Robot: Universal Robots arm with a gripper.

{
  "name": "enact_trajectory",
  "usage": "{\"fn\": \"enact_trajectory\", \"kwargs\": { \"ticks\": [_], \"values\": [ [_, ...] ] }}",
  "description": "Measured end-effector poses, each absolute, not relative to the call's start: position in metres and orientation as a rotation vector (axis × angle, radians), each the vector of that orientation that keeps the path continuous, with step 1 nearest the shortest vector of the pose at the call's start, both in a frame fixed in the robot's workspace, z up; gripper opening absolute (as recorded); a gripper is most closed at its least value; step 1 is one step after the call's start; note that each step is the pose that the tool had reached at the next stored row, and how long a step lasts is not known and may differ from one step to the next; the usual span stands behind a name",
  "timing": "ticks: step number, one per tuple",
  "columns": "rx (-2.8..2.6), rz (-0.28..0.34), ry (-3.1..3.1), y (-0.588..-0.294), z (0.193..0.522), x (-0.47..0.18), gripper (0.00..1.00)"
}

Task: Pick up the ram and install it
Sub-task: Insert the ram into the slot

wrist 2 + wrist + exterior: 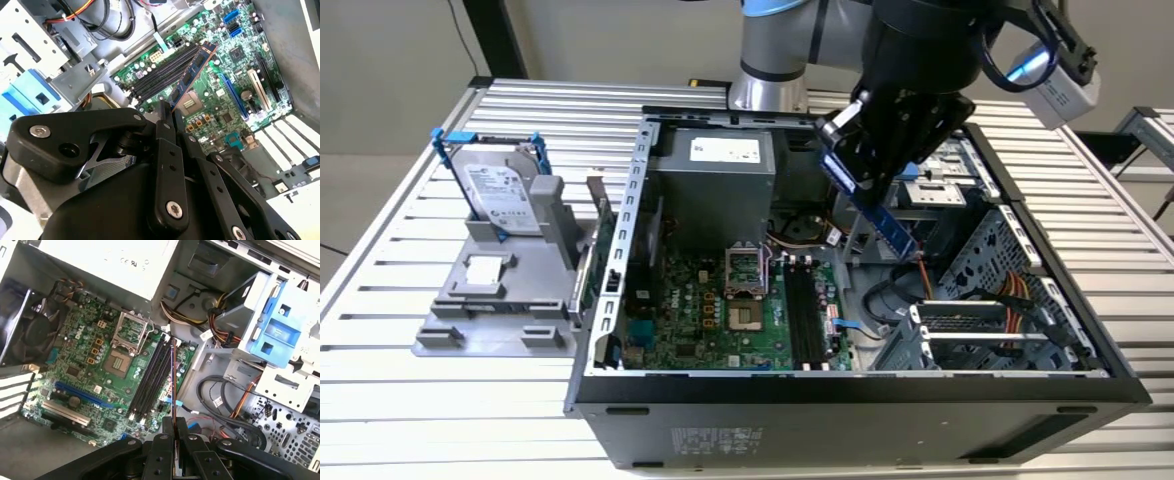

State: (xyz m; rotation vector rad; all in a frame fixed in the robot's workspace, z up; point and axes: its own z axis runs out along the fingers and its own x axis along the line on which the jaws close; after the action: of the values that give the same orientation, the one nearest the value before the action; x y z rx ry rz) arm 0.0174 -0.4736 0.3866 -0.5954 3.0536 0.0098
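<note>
Though it sits in none of the slots (807, 312), the ram (881, 215) is inside the open case (638, 180), hanging tilted in the air with its lower tip above the cables (927, 275). That tip lies toward the exterior view's right of the slots, between them and the drive cage (987, 250). My claw (851, 160) pinches the ram near its middle, one finger pressed on each flat face.

From the second wrist view I see the stick (195, 70) running out from between the fingers (162, 127), its chip side showing, slanted across the four dark slots (160, 72) below. In the first wrist view the ram (173, 375) shows edge-on as a thin line. It runs nearly parallel to the slots (150, 375) and lies just beside the one nearest the cage, and the claw (174, 421) grips it near the middle.

Past the slots on the green board (700, 320) sits the square socket (740, 270), and the grey power supply (714, 165) fills the far end of the case. The pale blue cage (280, 325) stands on the other side, with black and orange cables (220, 395) looped below it.

Well apart, at the exterior view's left, a hard drive (500, 190) in a blue frame stands upright on a grey holder (494, 300) on the slatted desk (400, 300).
</note>
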Motion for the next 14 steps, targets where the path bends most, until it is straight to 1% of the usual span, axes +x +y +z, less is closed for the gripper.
{"fn": "enact_trajectory", "kwargs": {
  "ticks": [14],
  "values": [
    [-0.401,0.005,3.085,-0.4736,0.3866,0.0174,0.00]
  ]
}}
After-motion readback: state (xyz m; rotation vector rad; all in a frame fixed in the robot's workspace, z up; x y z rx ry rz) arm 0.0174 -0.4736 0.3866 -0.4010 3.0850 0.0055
